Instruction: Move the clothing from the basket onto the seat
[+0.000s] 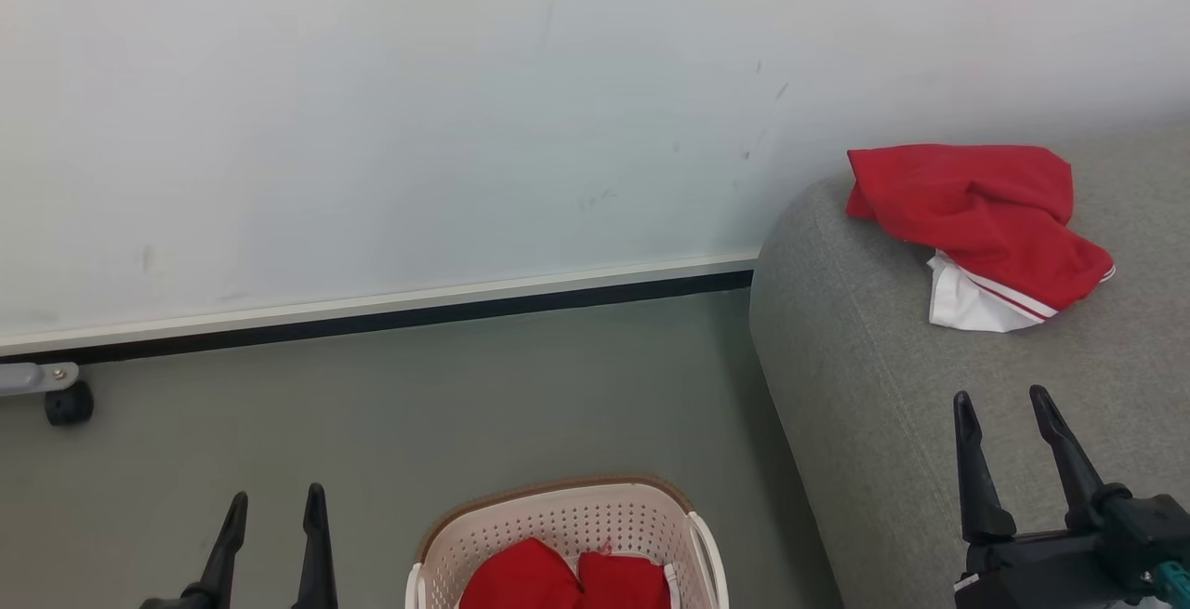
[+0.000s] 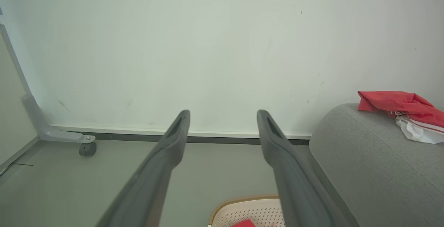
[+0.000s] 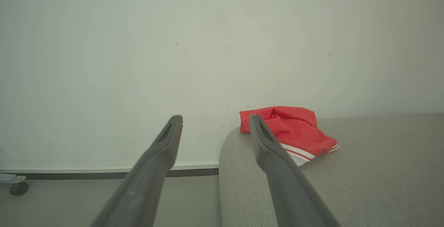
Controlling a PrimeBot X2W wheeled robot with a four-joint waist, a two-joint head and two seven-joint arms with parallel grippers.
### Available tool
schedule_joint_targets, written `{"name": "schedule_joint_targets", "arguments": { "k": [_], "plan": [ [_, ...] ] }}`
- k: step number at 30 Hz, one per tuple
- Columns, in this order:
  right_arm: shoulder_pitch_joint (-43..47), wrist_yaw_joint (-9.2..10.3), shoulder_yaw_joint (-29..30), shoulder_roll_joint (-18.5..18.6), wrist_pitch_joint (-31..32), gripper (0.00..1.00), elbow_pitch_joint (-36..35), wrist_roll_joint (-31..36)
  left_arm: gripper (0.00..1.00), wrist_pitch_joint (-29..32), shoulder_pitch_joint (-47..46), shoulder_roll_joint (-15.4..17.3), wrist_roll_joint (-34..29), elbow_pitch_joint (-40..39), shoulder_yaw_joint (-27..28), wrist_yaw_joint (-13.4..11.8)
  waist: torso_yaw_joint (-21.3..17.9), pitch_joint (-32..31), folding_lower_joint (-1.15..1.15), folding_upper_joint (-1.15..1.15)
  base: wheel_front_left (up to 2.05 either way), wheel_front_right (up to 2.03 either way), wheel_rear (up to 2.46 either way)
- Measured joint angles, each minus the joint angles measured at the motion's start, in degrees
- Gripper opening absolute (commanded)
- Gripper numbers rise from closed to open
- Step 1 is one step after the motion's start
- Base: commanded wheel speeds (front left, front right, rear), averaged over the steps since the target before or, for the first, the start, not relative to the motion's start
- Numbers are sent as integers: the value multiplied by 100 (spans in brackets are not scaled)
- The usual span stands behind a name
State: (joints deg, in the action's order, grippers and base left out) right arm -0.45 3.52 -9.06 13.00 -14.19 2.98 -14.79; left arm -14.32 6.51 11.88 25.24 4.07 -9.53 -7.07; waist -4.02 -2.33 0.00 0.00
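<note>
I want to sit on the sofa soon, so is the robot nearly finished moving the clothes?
Partly done. Done: one red-and-white garment lies on the seat. In hand: nothing; the left gripper and the right gripper are both open and empty. Left: red clothing sits in the basket, not yet picked up. How many pieces are in there can't be told.

Floor: grey, carries the basket, just beside the seat.
Seat: grey fabric, a crumpled red-and-white garment lies near its wall end.
</note>
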Motion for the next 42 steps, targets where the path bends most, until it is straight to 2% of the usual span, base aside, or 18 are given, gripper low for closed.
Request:
{"name": "schedule_joint_targets", "arguments": {
  "k": [32, 42],
  "plan": [
    [-86, -49, -32, -45, -1, 100, 175, -38, 100, 0, 125, -220, -216, -287, 304, 0, 38, 235, 0, 0, 0, 0, 0],
    [-386, -52, 112, 24, -2, 100, -34, -64, 100, 135, -221, -205, -495, -287, -15, 5, 60, 735, 0, 0, 0, 0, 0]
  ]
}}
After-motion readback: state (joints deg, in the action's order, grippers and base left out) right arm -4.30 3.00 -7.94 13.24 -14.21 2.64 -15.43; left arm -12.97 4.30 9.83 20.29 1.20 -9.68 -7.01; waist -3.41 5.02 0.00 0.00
